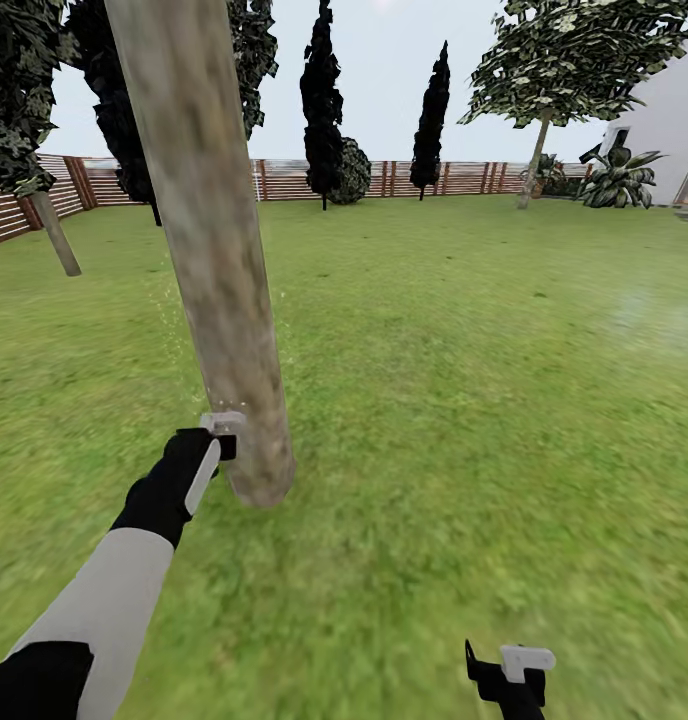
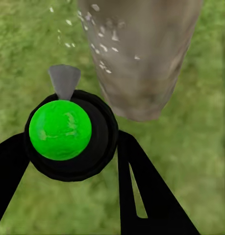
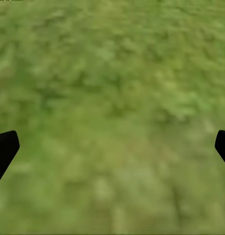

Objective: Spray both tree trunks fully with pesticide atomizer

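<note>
A thick, mottled grey-beige tree trunk (image 1: pixel 216 260) rises close in front of me from the lawn. My left gripper (image 1: pixel 220 442) sits low by its base, shut on the pesticide atomizer (image 1: pixel 227 446). In the left wrist view the atomizer (image 2: pixel 61 129) is a dark round body with a bright green top, held between my black fingers (image 2: pixel 141 186). Its grey nozzle (image 2: pixel 63 81) points toward the trunk (image 2: pixel 139 58), and white droplets (image 2: pixel 100 49) fly against the bark. My right gripper (image 1: pixel 509 672) hangs low at the right, open (image 3: pixel 112 147) over bare grass.
Another pale-trunked tree (image 1: pixel 56 235) stands at the left near the brown slat fence (image 1: pixel 284 180). A third tree (image 1: pixel 534 150) grows far right by the white house (image 1: pixel 674 120). Dark cypresses (image 1: pixel 322 100) line the back fence. Lawn stretches to the right of the near trunk.
</note>
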`<state>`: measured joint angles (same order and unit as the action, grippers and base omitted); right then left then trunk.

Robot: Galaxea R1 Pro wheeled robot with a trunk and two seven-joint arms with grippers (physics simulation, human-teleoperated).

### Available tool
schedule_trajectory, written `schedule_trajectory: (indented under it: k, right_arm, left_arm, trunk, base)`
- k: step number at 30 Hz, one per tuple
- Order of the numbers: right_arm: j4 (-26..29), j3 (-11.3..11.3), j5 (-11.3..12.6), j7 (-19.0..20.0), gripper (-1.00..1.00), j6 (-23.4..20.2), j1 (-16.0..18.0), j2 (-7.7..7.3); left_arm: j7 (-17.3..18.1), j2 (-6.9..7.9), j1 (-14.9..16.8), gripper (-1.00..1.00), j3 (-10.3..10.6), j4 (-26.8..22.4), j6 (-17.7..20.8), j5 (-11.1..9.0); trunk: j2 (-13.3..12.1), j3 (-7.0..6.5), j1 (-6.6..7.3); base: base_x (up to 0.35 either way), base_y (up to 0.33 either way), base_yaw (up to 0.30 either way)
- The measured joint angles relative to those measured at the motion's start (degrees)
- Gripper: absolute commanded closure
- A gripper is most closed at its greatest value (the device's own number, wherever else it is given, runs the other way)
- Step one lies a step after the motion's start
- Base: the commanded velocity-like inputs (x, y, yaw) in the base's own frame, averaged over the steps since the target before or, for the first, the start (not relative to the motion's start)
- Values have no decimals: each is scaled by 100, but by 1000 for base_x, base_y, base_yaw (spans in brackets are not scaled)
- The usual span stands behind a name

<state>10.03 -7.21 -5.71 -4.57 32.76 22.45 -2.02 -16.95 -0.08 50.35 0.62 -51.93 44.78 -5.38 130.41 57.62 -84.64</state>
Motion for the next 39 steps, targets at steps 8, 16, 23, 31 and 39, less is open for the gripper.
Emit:
schedule_trajectory:
  k: [8,16,23,31,39]
  right_arm:
    - [-1,0,0,0,-100,-5,0,0]
    - [-1,0,0,0,-100,-4,1,0]
    - [-1,0,0,0,-100,-5,1,0]
    - [-1,0,0,0,-100,-4,0,0]
    - [-2,0,0,0,-100,-4,0,0]
  left_arm:
    - [9,-261,61,100,7,-1060,920,-84]
    - [11,-286,-2,100,25,-1071,973,-4]
    - [22,-316,42,100,0,-1083,984,-21]
    - [199,-159,64,100,-7,-1773,1293,-53]
    - [252,-206,140,100,0,-2269,1343,-15]
  trunk:
    - [0,0,0]
    - [0,0,0]
    - [0,0,0]
    - [0,0,0]
    - [0,0,0]
  base:
    - [2,1,0]
    - [0,0,0]
    - [0,-92,0]
    - [0,-1,0]
    - [0,0,0]
